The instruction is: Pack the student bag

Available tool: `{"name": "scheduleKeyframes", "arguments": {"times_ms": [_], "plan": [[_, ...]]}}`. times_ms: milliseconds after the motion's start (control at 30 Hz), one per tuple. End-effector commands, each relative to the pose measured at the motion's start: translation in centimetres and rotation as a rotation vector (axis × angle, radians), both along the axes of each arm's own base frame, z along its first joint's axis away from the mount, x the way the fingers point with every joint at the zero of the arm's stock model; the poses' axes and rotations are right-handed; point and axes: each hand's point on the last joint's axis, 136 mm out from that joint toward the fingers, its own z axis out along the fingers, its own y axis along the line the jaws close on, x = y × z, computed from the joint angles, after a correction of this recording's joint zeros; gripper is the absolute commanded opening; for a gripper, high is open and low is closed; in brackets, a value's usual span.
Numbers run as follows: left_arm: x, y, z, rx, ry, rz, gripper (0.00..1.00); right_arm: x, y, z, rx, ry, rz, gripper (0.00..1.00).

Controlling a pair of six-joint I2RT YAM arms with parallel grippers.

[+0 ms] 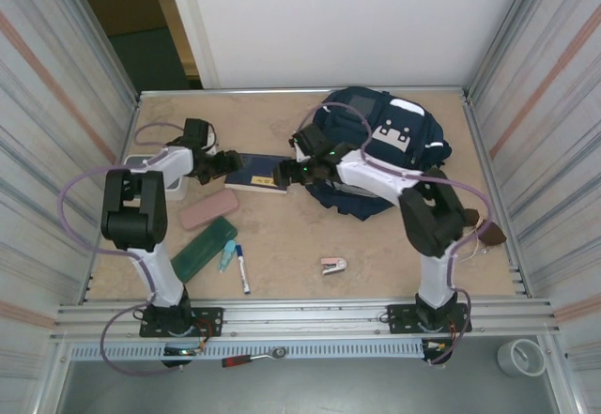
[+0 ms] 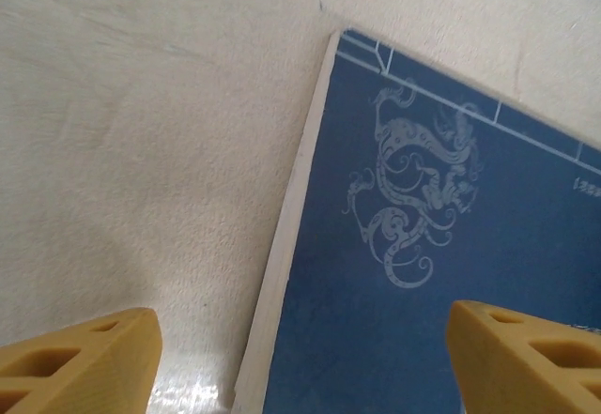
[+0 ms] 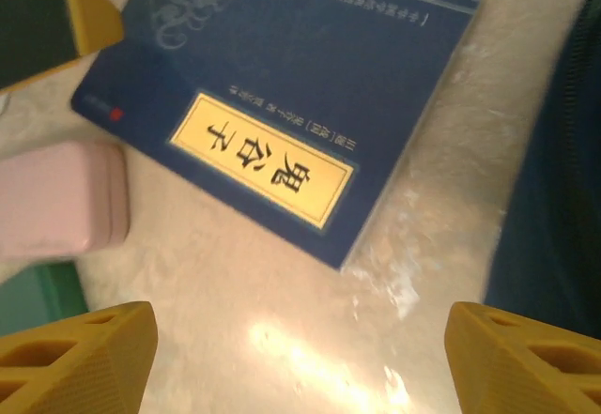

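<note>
Blue book (image 1: 259,176) lies btwn spread L pincer (image 1: 231,163) & spread R pincer (image 1: 285,176); pink case (image 1: 208,211), student bag (image 1: 394,132) near.

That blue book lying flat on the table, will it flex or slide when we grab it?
The blue book looks thin with a soft cover, so it probably bends if lifted by one edge. Lying flat on the glossy table, it likely slides before lifting.
</note>
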Motion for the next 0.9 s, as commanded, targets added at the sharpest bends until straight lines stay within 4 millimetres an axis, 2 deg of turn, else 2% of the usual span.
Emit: {"name": "scheduleKeyframes", "arguments": {"times_ms": [0, 167, 267, 467, 567, 700, 867], "plan": [[0.3, -0.5, 0.1, -0.034, 0.007, -0.059, 0.77, 1.8, 0.4, -2.3, -0.023, 0.061, -0.163, 0.77], [0.0, -1.7, -0.9, -0.106, 0.024, -0.099, 0.69, 3.3, 1.1, -5.5, -0.012, 0.106, -0.265, 0.74], [-0.5, -2.5, -1.1, -0.162, 0.022, -0.108, 0.61, 3.5, 1.9, -6.8, 0.008, 0.138, -0.288, 0.68], [-1.1, -3.3, -1.7, -0.222, 0.023, -0.114, 0.5, 4.3, 3.2, -6.7, 0.07, 0.146, -0.295, 0.38], [-1.1, -3.4, -1.6, -0.228, 0.018, -0.114, 0.47, 5.1, 3.4, -5.6, 0.099, 0.129, -0.294, 0.2], [-0.7, -2.9, -0.7, -0.227, -0.005, -0.096, 0.47, 6.2, 3.0, -2.0, 0.146, 0.066, -0.277, 0.0], [0.2, -1.3, 1.5, -0.241, -0.067, -0.034, 0.52, 7.0, 2.5, 4.7, 0.237, -0.043, -0.208, 0.0]]}}
